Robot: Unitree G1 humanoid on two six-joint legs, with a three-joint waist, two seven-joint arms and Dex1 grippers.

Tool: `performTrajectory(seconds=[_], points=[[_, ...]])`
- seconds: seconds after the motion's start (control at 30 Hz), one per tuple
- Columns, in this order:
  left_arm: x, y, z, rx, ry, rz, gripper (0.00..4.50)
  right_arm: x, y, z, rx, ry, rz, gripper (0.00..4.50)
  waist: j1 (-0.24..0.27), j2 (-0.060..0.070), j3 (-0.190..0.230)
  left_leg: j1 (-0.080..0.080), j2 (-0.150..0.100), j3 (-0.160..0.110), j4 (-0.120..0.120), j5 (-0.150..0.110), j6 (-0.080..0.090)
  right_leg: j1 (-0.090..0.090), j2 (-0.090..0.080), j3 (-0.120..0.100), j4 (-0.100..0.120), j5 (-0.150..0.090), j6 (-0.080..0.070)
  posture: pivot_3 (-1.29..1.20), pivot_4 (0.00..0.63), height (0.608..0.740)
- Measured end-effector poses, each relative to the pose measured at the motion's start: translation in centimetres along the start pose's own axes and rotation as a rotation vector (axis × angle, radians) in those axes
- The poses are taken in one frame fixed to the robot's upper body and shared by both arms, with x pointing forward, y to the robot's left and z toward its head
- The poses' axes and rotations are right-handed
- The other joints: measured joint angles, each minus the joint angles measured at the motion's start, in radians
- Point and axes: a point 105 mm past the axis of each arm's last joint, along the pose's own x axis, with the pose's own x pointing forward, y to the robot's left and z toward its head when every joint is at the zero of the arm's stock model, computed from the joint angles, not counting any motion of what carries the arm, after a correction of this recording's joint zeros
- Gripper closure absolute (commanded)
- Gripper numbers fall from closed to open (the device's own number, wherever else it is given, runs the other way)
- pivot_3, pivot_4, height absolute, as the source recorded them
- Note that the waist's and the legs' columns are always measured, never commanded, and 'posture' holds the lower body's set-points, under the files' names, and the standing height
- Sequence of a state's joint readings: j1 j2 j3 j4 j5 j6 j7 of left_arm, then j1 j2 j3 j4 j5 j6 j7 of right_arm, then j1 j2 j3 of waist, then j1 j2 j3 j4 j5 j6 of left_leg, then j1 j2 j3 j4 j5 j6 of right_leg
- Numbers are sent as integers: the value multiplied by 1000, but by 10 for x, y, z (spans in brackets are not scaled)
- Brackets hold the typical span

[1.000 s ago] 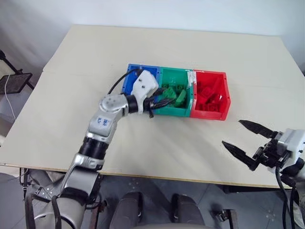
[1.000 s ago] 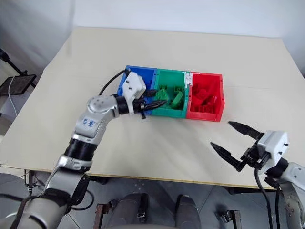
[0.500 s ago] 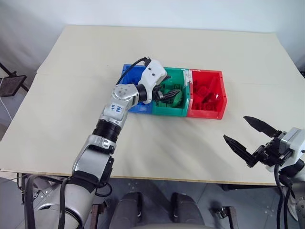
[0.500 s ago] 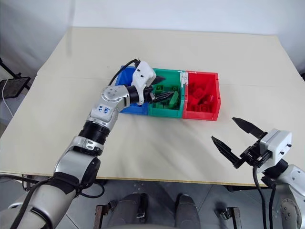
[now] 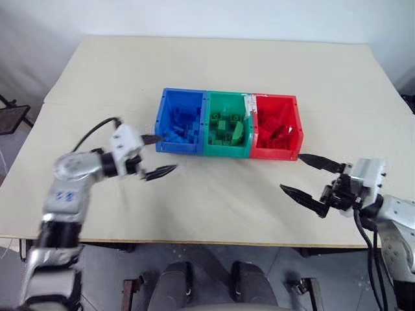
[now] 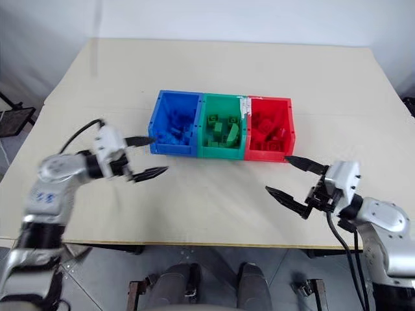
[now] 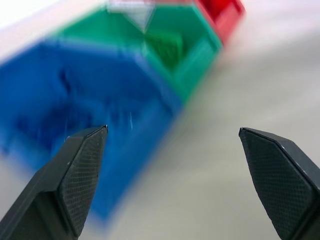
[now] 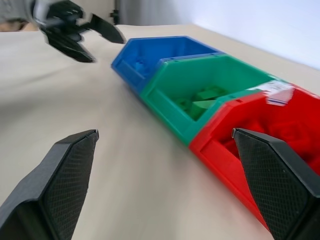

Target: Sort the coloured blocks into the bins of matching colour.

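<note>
Three joined bins stand mid-table: the blue bin (image 5: pixel 172 146), the green bin (image 5: pixel 225 150) and the red bin (image 5: pixel 273 153). Green blocks (image 5: pixel 228 127) lie in the green bin, blue blocks (image 5: pixel 179 127) in the blue one and red blocks (image 5: pixel 277 133) in the red one. My left gripper (image 5: pixel 169 153) hangs open and empty over the table, just in front of the blue bin's left corner. My right gripper (image 5: pixel 290 172) is open and empty too, low over the table, front right of the red bin. The right wrist view looks along the bins' fronts to the left gripper (image 8: pixel 80 32).
The beige table (image 5: pixel 220 207) is bare in front of the bins, and its front edge runs close under both arms. A white label (image 5: pixel 248 98) sits on the rim between the green and red bins. A dark stand (image 5: pixel 10 118) is on the floor at far left.
My left gripper was over the green bin, nearly shut. It has opened and swung back left to the front of the blue bin. The right gripper edged a little toward the bins.
</note>
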State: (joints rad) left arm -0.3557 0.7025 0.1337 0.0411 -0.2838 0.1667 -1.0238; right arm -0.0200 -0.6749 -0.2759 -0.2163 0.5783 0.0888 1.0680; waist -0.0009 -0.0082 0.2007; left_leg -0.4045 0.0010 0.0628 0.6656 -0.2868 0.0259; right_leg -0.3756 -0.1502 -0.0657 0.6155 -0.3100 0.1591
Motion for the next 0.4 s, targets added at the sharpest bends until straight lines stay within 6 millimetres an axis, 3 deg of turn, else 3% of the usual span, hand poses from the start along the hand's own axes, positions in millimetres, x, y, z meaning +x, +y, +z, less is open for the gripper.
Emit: performTrajectory(seconds=[0.07,0.2,0.4], points=[[-23,-2,-18,-61,57,68,23,-2,-3,-7,10,12,9,0,2,0,0,0,0,0,0,-1,0,0,0,0,0,0,0,0,150,740],[-47,-11,-45,-141,141,157,23,-5,-7,-18,24,33,24,0,3,0,0,0,0,-1,-1,-2,0,0,-1,-1,-3,0,0,0,150,740],[-48,-9,-37,-130,96,274,23,-8,-13,-23,21,42,0,0,0,0,0,0,1,-1,-1,-3,-1,0,-1,-1,-4,0,-1,0,150,740]])
